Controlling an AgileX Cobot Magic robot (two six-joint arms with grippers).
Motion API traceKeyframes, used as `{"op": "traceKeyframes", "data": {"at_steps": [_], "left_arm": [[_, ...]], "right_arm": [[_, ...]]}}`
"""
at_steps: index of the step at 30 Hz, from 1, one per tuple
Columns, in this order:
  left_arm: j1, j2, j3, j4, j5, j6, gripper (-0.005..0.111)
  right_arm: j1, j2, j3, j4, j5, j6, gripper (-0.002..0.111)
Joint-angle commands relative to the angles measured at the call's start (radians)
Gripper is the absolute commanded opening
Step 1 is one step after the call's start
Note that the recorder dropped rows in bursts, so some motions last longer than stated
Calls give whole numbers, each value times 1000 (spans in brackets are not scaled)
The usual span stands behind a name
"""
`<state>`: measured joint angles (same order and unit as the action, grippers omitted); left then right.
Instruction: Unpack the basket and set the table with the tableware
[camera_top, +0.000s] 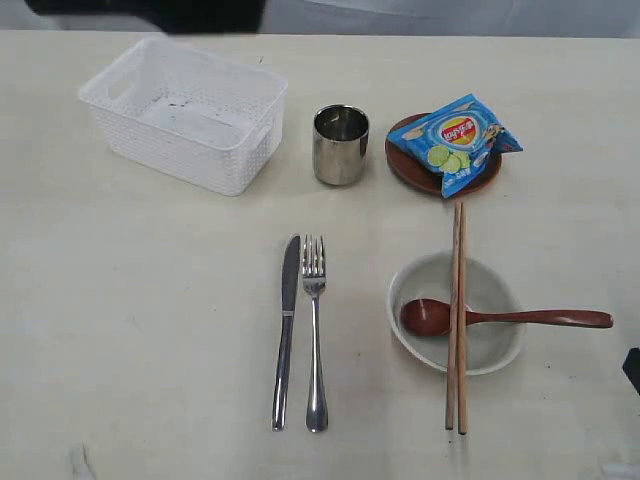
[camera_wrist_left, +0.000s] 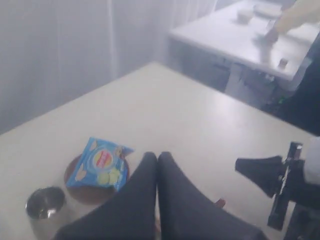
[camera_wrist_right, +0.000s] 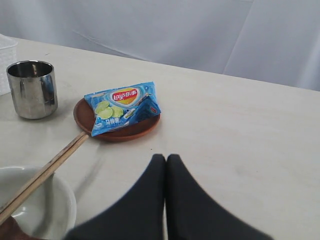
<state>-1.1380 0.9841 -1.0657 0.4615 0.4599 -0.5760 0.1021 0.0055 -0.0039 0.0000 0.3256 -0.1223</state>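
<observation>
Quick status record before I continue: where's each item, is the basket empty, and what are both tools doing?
basket: looks empty, left of cup
cup: upright, between basket and plate
plate: chips bag lying on it
knife, fork: side by side, parallel
bowl: spoon head inside, chopsticks across rim
left tool: shut, holding nothing
right tool: shut, holding nothing

The closed claw hangs over the table near a plate bearing a chips bag
</observation>
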Motion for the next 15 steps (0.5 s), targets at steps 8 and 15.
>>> {"op": "traceKeyframes", "data": {"at_steps": [8, 15], "left_arm": [[-1, -267, 134, 133, -62, -9, 0], [-1, -378, 179, 133, -57, -9, 0]], "right_arm": [[0, -6, 4, 0, -1, 3, 0], [0, -6, 4, 0, 2, 3, 0]]}}
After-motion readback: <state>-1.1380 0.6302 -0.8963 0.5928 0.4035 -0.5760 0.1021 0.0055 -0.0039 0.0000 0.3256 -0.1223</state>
